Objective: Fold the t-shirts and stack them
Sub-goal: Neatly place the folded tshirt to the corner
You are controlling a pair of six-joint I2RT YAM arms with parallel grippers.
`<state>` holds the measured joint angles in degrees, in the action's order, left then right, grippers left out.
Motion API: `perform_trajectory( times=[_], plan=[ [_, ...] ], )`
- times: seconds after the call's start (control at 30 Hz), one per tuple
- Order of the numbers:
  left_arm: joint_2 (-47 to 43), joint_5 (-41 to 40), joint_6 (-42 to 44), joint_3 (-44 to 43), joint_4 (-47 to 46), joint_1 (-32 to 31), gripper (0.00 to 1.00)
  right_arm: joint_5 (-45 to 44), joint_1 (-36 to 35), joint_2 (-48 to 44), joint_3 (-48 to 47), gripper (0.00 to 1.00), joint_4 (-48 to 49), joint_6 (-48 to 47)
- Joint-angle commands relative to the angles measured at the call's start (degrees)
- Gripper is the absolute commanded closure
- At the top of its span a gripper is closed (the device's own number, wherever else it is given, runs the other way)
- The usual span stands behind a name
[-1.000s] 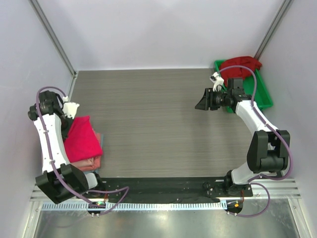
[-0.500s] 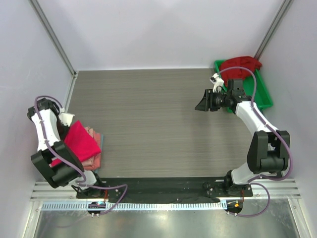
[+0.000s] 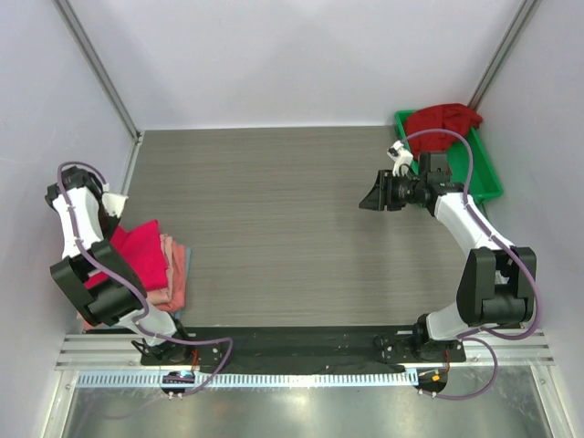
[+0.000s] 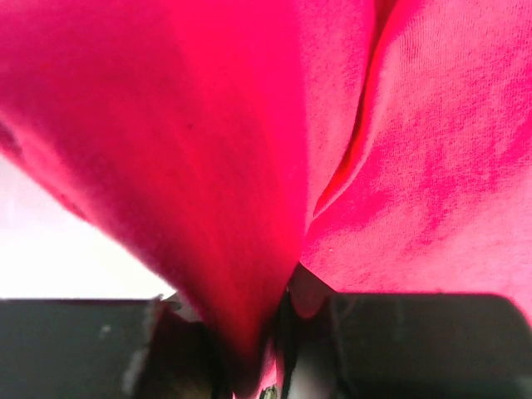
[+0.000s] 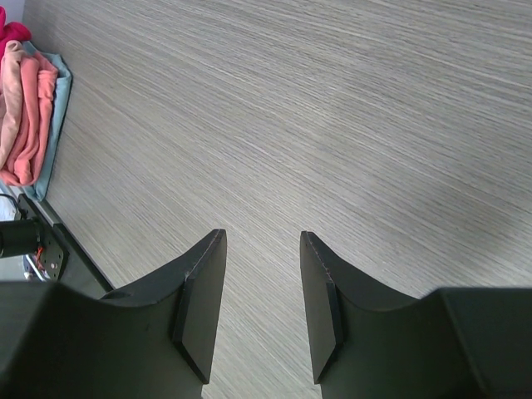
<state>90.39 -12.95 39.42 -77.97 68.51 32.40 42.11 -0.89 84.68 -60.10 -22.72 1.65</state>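
A bright pinkish-red t-shirt (image 3: 139,254) lies draped over the pale salmon-pink folded t-shirts (image 3: 175,278) at the table's left edge. My left gripper (image 3: 113,219) is at the shirt's far left corner. In the left wrist view the red cloth (image 4: 399,166) fills the frame and a fold of it runs down between the jaws, so my left gripper (image 4: 249,366) is shut on it. A darker crimson t-shirt (image 3: 443,119) lies bunched in the green tray (image 3: 485,175). My right gripper (image 3: 374,193) (image 5: 262,307) hovers open over bare table, with nothing between its fingers.
A light blue edge (image 3: 189,260) shows under the salmon stack (image 5: 25,125). The left wall is close beside my left arm. The black base rail (image 3: 292,342) runs along the near edge. The grey wood-grain table (image 3: 274,210) lies between the two arms.
My left arm has swung back and toward the left wall, and the bright shirt has come down from a raised bundle to lie flatter on the salmon stack. The right arm has barely shifted.
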Motion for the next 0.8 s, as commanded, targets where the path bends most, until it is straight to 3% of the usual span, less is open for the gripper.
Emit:
perform_trajectory(
  times=[0.0, 0.07, 0.1, 0.17, 0.2, 0.33, 0.47, 0.53, 0.6, 0.67, 0.77],
  plan=[
    [-0.4, 0.6, -0.6, -1.9, -1.8, -0.4, 0.79, 0.3, 0.2, -2.9, 0.3, 0.53, 2.1, 0.2],
    [-1.3, 1.7, -1.2, -1.9, -1.8, -1.3, 0.71, 0.4, 0.2, -2.9, 0.5, 0.53, 2.1, 0.2],
    [-1.9, 2.3, -1.4, -2.3, -1.9, -1.6, 0.61, 0.3, 0.2, -2.9, 0.5, 0.53, 2.2, 0.2],
    [-4.6, 5.6, -3.5, -3.7, -2.8, -2.3, 0.58, 0.3, 0.2, -3.0, 0.6, 0.53, 2.2, 0.1],
    [-5.9, 7.5, -4.9, -4.6, -3.4, -2.6, 0.47, 0.2, 0.2, -3.0, 0.6, 0.53, 2.2, 0.1],
    [-12.1, 16.1, -13.6, -12.1, -8.9, -5.1, 0.32, -0.3, 0.2, -3.9, 1.0, 0.53, 2.4, 0.2],
    [-12.6, 18.8, -25.4, -19.8, -8.7, -14.6, 0.13, -2.2, 0.1, -5.0, 2.0, 0.50, 2.6, 0.1],
    [-11.6, 18.8, -29.1, -21.9, -7.7, -18.6, 0.12, -3.4, 0.1, -5.6, 2.4, 0.48, 3.5, 0.5],
    [-10.3, 20.8, -35.3, -22.6, -7.2, -22.6, 0.00, -5.5, 0.2, -7.1, 3.2, 0.41, 4.3, 1.2],
    [-10.0, 24.8, -37.8, -18.7, -9.8, -23.7, 0.00, -6.6, 0.2, -7.9, 3.5, 0.33, 5.3, 1.2],
    [-7.0, 21.7, -37.4, -17.7, -8.5, -26.3, 0.00, -7.5, 0.2, -6.9, 2.5, 0.27, 5.5, 0.4]
  ],
)
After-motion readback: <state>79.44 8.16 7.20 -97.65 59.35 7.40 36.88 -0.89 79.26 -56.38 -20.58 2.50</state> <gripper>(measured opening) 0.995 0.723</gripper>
